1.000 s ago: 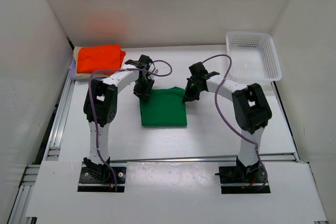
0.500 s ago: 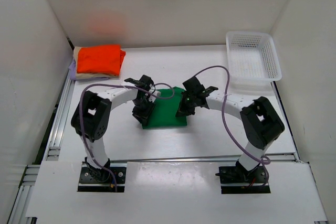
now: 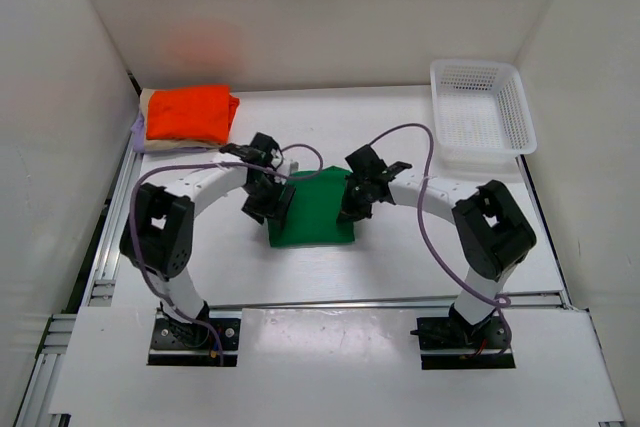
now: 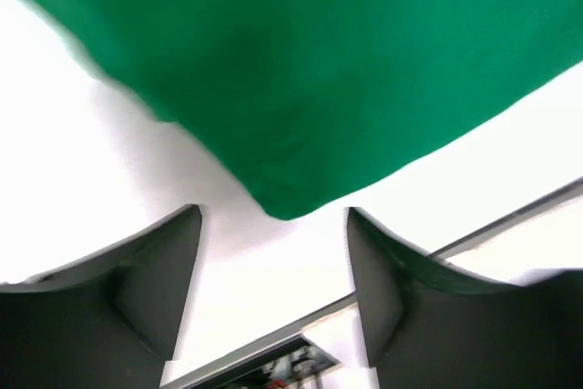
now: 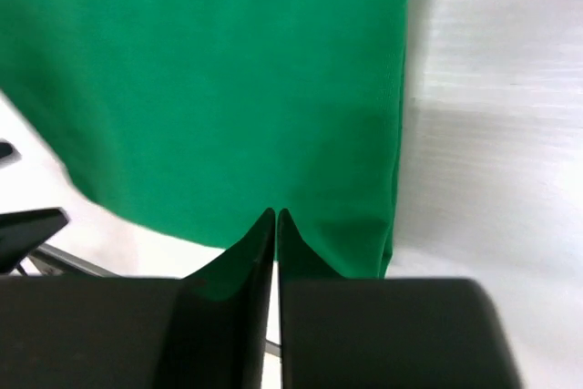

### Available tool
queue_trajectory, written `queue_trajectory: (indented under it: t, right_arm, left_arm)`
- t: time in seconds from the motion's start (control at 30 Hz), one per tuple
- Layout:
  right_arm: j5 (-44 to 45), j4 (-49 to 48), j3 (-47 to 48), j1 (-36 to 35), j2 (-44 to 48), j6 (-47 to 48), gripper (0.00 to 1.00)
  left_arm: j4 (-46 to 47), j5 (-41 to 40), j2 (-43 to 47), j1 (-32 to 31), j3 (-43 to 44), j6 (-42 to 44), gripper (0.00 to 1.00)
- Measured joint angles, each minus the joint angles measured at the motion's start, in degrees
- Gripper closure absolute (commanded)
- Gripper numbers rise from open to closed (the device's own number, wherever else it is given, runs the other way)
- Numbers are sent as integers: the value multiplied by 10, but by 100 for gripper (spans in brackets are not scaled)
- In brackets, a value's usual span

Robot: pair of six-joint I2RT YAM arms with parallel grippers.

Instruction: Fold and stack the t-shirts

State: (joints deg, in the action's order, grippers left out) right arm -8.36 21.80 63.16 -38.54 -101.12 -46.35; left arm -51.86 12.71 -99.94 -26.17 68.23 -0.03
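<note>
Folding of green t-shirt [image 3: 315, 212] judged done; left gripper [image 4: 273, 212] spread, empty; right gripper [image 5: 275, 215] pressed together. Next: regrasp needed, then stacked onto orange-red t-shirt [image 3: 190, 113].

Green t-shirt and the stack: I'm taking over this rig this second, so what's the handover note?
Left gripper: open at the left side of the green t-shirt, gripping nothing.
Right gripper: shut over the shirt's right side; whether it pinches cloth cannot be seen.
Things: the green t-shirt lies folded into a rectangle mid-table. The orange-red t-shirt lies folded on top of a beige t-shirt and a lavender t-shirt at the far left.
Done: three stacked, green folded.
Left: probably move the green one onto the stack.
</note>
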Motion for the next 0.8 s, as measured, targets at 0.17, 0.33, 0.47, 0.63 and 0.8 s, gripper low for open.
queue_trajectory:
  t: [0.17, 0.33, 0.47, 0.63, 0.8]
  right_arm:
    - [43, 35, 37, 1, 33, 21, 63]
    - [50, 48, 45, 13, 21, 33, 56]
    - [41, 50, 45, 30, -17, 32, 56]
    - [21, 40, 34, 51, -43, 25, 58]
    - [3, 22, 19, 60, -43, 14, 58]
  left_arm:
    - [2, 45, 10, 78, 42, -2, 16]
    - [-7, 85, -86, 122, 93, -2, 15]
    - [-43, 142, -168, 131, 138, -9, 14]
    - [-69, 221, -212, 131, 177, -11, 15]
    - [-88, 278, -246, 131, 185, -16, 47]
